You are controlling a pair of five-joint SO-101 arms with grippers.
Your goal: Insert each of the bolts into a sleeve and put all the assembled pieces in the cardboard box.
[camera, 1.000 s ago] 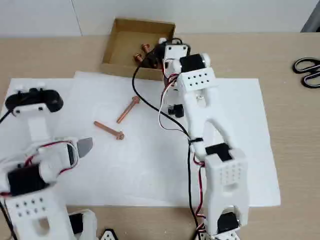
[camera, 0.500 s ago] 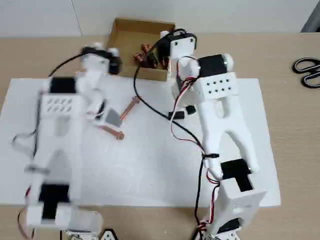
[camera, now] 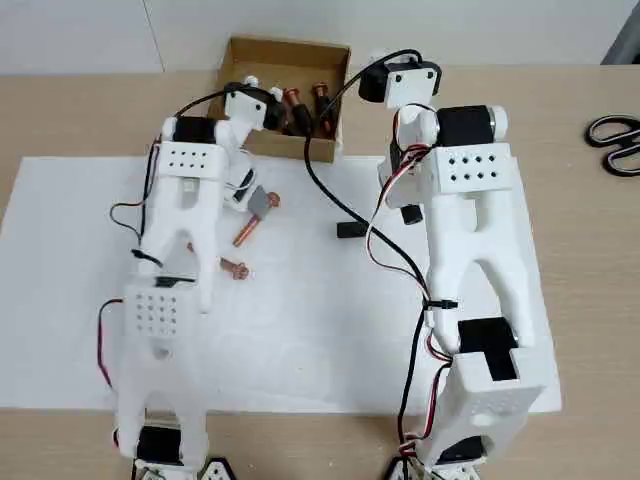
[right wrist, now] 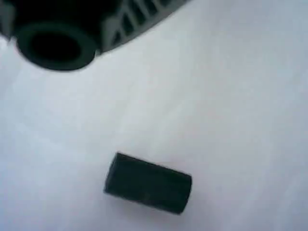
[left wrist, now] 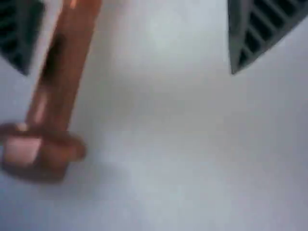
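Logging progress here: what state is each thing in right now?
Left gripper: open.
Bolt by it: lying flat, no sleeve.
Other bolt: lying flat, no sleeve.
Loose sleeve: on its side, empty.
Box: open, holding assembled pieces.

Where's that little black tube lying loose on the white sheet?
In the high view the black sleeve lies on the white sheet, just left of the right arm, near the right corner of the cardboard box.
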